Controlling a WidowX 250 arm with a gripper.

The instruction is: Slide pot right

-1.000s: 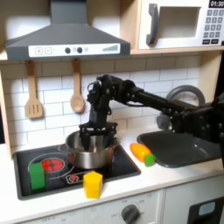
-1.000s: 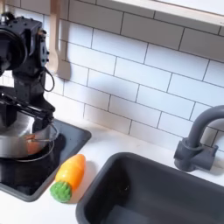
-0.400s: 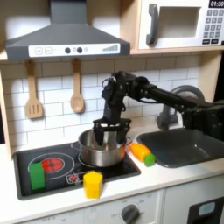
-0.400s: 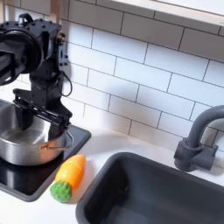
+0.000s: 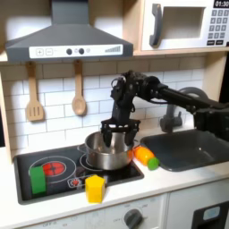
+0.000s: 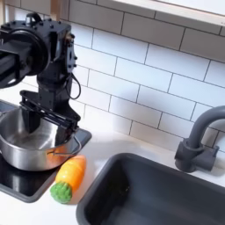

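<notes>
The pot (image 5: 106, 155) is a round shiny silver pot with no lid, standing on the right part of the black stove top (image 5: 63, 175). In the second exterior view the pot (image 6: 26, 148) sits at the left, near the stove's right edge. My black gripper (image 5: 117, 136) hangs straight down over the pot. Its fingers are spread wide and reach down into the pot, and the gripper (image 6: 47, 125) looks open. Where exactly the fingertips touch the pot is hidden by the rim.
A toy carrot (image 5: 145, 157) (image 6: 68, 178) lies just right of the pot, between stove and sink (image 5: 186, 148) (image 6: 149, 193). A green block (image 5: 38, 180) and a yellow block (image 5: 95, 188) stand at the stove's front. The faucet (image 6: 197, 141) rises behind the sink.
The arm and the pot have moved together to the first exterior view's right, from the stove's middle toward the carrot. The blocks and carrot have stayed put.
</notes>
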